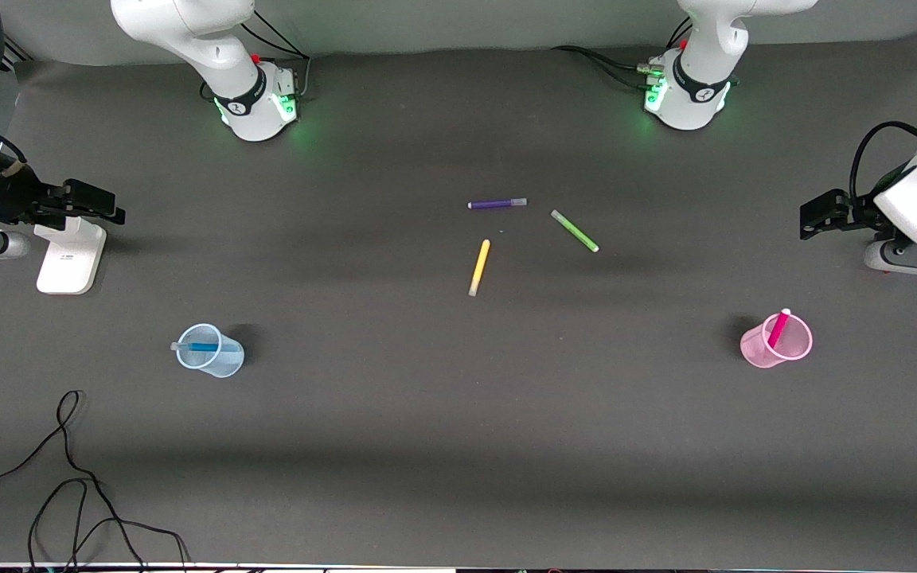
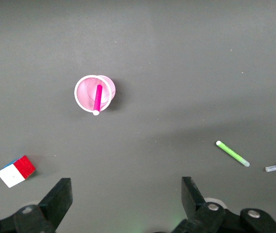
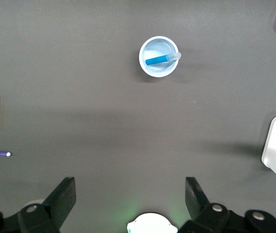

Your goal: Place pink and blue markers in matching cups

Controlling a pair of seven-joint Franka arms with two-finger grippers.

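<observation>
1. Nearest the front camera: loose black cable (image 1: pixel 68 477) lying on the table (image 1: pixel 458 446) at my right arm's end; nothing touching it.
2. Next up, the two cups, well apart; blue cup (image 1: pixel 209 350) toward my right arm's end, upright, blue marker (image 1: pixel 200 347) inside it, leaning on the rim with its pale cap poking out; right wrist view confirms, cup (image 3: pixel 159 56) with marker (image 3: pixel 162 59) across it.
3. Pink cup (image 1: pixel 777 341) toward my left arm's end, upright, pink marker (image 1: pixel 778 327) inside, pale cap sticking above the rim; left wrist view shows the same, cup (image 2: pixel 94 93), marker (image 2: pixel 97 99).
4. Farther from the camera, mid-table: yellow pen (image 1: pixel 479 267), then green pen (image 1: pixel 575 231), then purple pen (image 1: pixel 497 204); all flat, none touching.
5. Small multicoloured cube (image 2: pixel 16 171) on the table, seen in the left wrist view only.
6. White stand (image 1: pixel 70 253) on the table at my right arm's end.
7. My right gripper (image 1: pixel 88 203) hangs high over the table, to one side of that stand; fingers (image 3: pixel 60 200) spread apart, holding nothing.
8. My left gripper (image 1: pixel 821 215) hangs high over the table at my left arm's end; fingers (image 2: pixel 59 199) spread apart, holding nothing.
</observation>
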